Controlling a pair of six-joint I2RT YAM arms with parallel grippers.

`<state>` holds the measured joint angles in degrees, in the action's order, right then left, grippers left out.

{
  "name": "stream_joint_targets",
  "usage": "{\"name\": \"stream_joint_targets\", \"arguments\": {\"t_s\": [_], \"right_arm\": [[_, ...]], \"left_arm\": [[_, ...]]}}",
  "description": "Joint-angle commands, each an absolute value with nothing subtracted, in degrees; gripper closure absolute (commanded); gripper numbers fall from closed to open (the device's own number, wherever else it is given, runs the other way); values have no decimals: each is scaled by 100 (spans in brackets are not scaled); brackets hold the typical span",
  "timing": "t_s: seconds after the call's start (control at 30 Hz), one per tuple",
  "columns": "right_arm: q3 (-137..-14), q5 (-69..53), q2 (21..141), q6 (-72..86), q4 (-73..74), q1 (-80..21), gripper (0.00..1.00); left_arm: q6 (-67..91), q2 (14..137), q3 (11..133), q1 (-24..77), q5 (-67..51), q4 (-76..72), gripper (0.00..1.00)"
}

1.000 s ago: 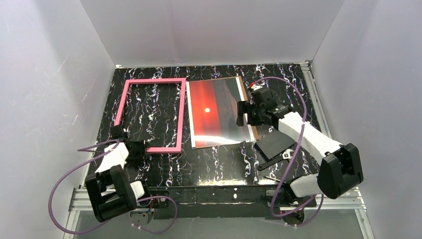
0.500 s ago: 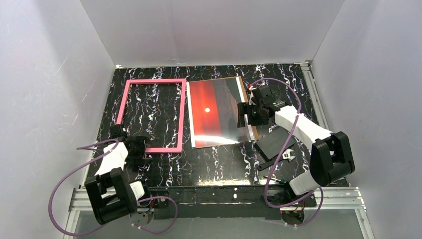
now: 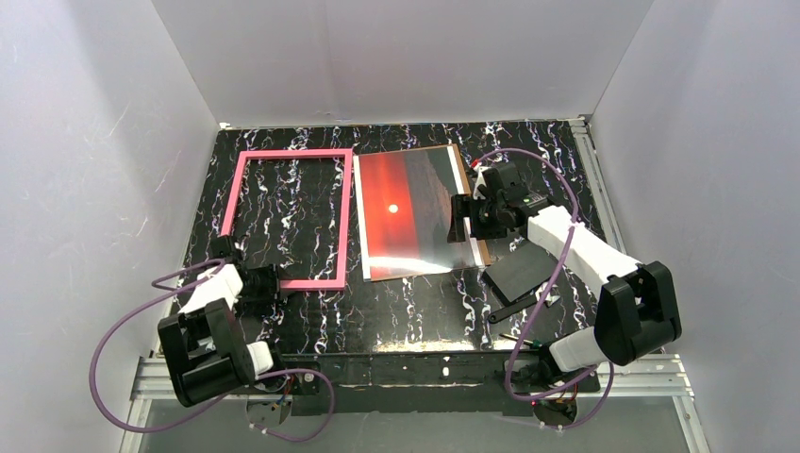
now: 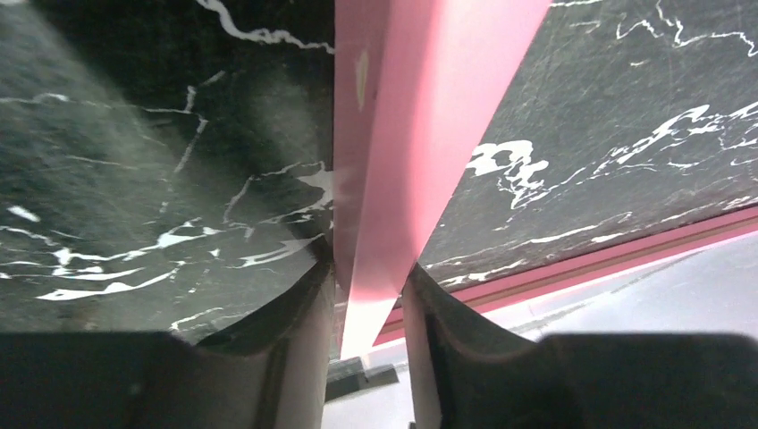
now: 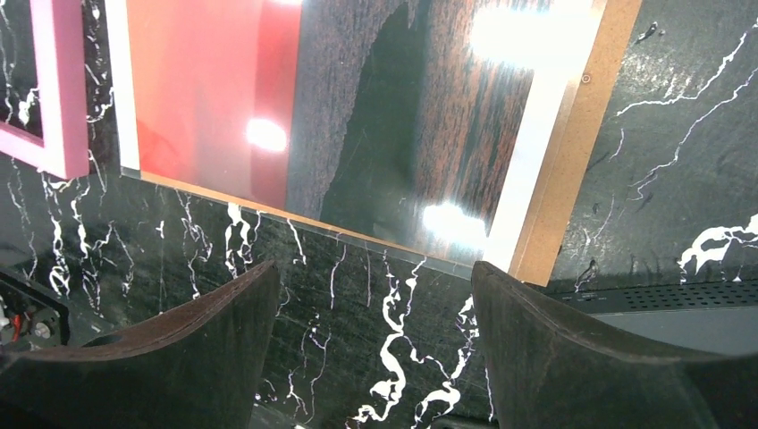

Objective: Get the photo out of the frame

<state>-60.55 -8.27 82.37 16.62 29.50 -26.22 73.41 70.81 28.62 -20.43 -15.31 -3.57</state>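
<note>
The pink frame (image 3: 345,217) lies flat on the left of the black marbled table, and the table shows through its opening. My left gripper (image 3: 267,283) is at its near left corner, shut on the near bar; in the left wrist view the pink bar (image 4: 429,116) runs between the two fingers (image 4: 368,295). The photo (image 3: 406,212), a red sunset with a white sun, lies right of the frame on a brown board (image 3: 464,175). My right gripper (image 3: 462,215) hovers open over the photo's right edge. The right wrist view shows the photo (image 5: 357,116), the board (image 5: 572,143) and wide-apart jaws (image 5: 375,304).
A black flat panel (image 3: 524,269) lies under the right arm, with a small metal tool (image 3: 542,300) just nearer. White walls enclose the table on three sides. A metal rail (image 3: 425,373) runs along the near edge between the arm bases.
My left gripper's jaws widened, then closed again on the frame's near bar. The right arm shifted slightly beside the photo's right edge. Frame and photo stayed in place.
</note>
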Motion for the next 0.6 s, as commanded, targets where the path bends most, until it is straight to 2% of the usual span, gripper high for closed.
{"name": "stream_joint_targets", "arguments": {"t_s": [0.0,0.27,0.3,0.4,0.47,0.57], "right_arm": [[-6015,-1050,8048,1723,2751,-2601,15],[-5893,-1209,8102,1786,2628,-2631,16],[-5883,-1211,8111,1778,2628,-2636,16],[-5850,-1188,8076,1742,2628,-2638,16],[-5834,-1153,8032,1688,2639,-2642,15],[-5815,-946,7981,1592,2724,-2628,12]], "left_arm": [[7691,7725,2470,-2023,-755,-236,74],[7636,7395,2549,-2025,-621,-67,80],[7573,7339,2581,-2026,-643,-38,77],[7241,7112,2772,-2023,-674,533,50],[6958,6855,2913,-2024,-661,918,36],[6333,6424,3148,-2024,-800,1371,28]]}}
